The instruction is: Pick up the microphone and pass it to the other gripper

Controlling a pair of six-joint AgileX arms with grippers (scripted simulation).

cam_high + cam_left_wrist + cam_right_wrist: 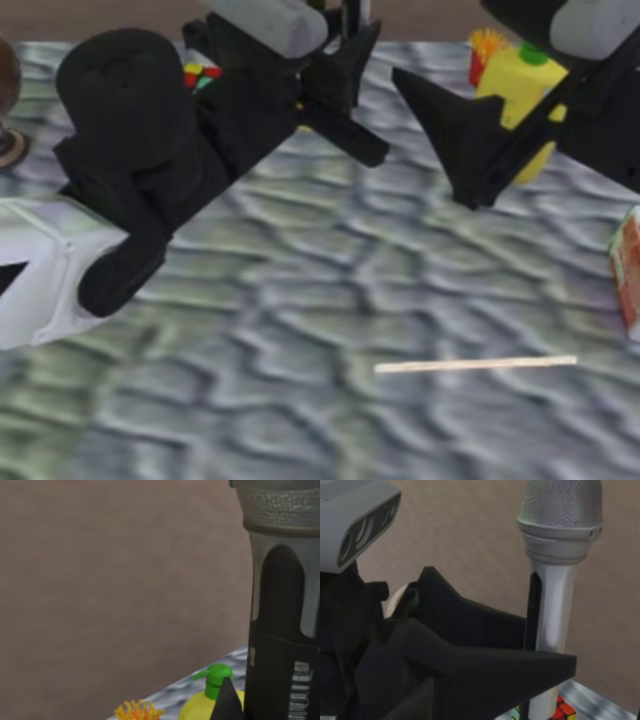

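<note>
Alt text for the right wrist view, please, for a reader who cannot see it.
The microphone stands upright, its grey mesh head on top, clamped between the black wedge fingers of the left gripper. A grey camera block sits on that gripper's wrist, and a colourful puzzle cube shows on the table below, against a plain brown backdrop.

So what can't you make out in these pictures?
- Top view: the microphone is lost among the left arm's black parts, the coloured cube mostly hidden beneath it.
- Left wrist view: the microphone's head is cut off by the top edge, the yellow bottle by the bottom edge.
- Top view: an orange-white object is cut off at the right edge.
</note>
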